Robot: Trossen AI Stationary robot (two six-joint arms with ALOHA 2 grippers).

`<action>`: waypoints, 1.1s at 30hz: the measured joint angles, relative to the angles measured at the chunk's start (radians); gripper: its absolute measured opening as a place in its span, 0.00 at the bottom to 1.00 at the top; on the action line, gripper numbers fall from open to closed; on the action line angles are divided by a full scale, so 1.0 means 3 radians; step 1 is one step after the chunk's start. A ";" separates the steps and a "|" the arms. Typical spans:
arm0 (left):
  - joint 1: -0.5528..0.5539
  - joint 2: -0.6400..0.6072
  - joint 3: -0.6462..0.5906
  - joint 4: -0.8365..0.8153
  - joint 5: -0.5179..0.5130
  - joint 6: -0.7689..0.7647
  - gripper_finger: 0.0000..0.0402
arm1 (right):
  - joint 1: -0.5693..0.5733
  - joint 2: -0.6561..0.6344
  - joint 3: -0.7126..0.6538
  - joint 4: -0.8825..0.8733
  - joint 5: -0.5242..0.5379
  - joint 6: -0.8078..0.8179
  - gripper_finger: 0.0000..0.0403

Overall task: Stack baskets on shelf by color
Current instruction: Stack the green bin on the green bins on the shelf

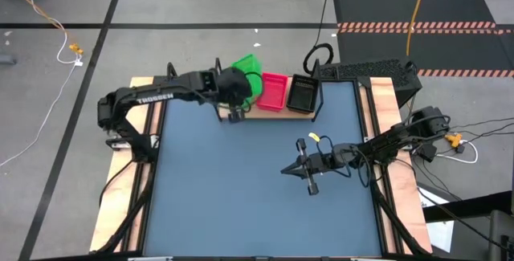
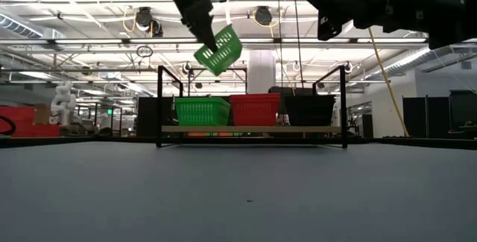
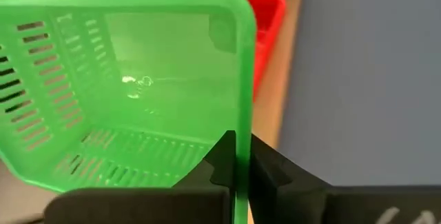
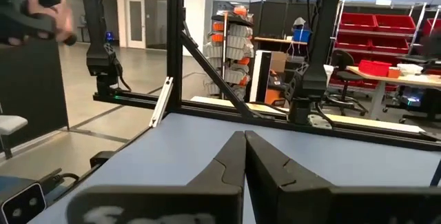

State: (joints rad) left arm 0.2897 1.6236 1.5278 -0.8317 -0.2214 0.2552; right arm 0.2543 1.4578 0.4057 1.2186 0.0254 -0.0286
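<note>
My left gripper [image 1: 239, 84] is shut on a bright green basket [image 2: 219, 50], held tilted in the air above the left end of the shelf [image 2: 253, 129]. On the shelf's tan board stand a green basket [image 2: 201, 111], a red basket [image 2: 255, 109] and a black basket [image 2: 309, 109], side by side on their bottoms. From above, the red basket [image 1: 273, 91] and the black one [image 1: 302, 94] show at the table's far edge. My right gripper [image 1: 285, 169] is shut and empty over the middle right of the table. My left gripper pinches the green basket's side wall at its rim [image 3: 238, 124], near a corner, one finger [image 3: 219, 162] inside the basket and one [image 3: 272, 169] outside. The fingers come from the table's left. The basket is lifted clear and tilted, above the green one on the shelf.
The shelf's black rod frame [image 2: 159, 104] rises at both ends of the board. The blue-grey tabletop [image 1: 257, 189] lies open in front of the shelf. A black keyboard-like object [image 1: 365, 70] and cables lie beyond the far right corner.
</note>
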 joint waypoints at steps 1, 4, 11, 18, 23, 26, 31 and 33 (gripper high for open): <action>0.0038 0.0012 0.0001 0.0061 -0.0016 0.0103 0.05 | 0.0000 0.0000 0.0000 -0.0001 0.0000 -0.0014 0.00; 0.0172 0.0077 0.0001 0.0038 -0.0043 0.0304 0.02 | 0.0000 0.0000 0.0000 0.0000 0.0000 -0.0046 0.00; 0.0329 0.0340 -0.0003 -0.0099 -0.0107 0.0464 0.07 | 0.0000 0.0001 0.0000 -0.0067 0.0000 -0.0053 0.00; 0.0277 0.0554 -0.0003 -0.0136 -0.0186 0.0580 0.05 | -0.0001 0.0001 0.0000 -0.0203 0.0001 -0.0095 0.00; 0.0248 0.0546 -0.0003 -0.0152 -0.0314 0.0586 0.12 | 0.0000 0.0001 0.0000 -0.0321 0.0004 -0.0129 0.00; 0.0248 0.0524 -0.0003 -0.0283 -0.0315 0.0604 0.21 | -0.0020 0.0001 0.0000 -0.0410 0.0006 -0.0147 0.00; 0.0254 0.0522 -0.0001 -0.0534 -0.0333 0.0653 0.29 | -0.0059 0.0001 0.0000 -0.0474 0.0013 -0.0120 0.00; 0.0254 0.0522 -0.0001 -0.0540 -0.0369 0.0653 0.30 | -0.0058 0.0001 0.0000 -0.0481 0.0013 -0.0120 0.00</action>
State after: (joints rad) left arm 0.3660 1.7802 1.5276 -0.9936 -0.3322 0.4511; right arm 0.2367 1.4582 0.4057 1.0745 0.0292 -0.0647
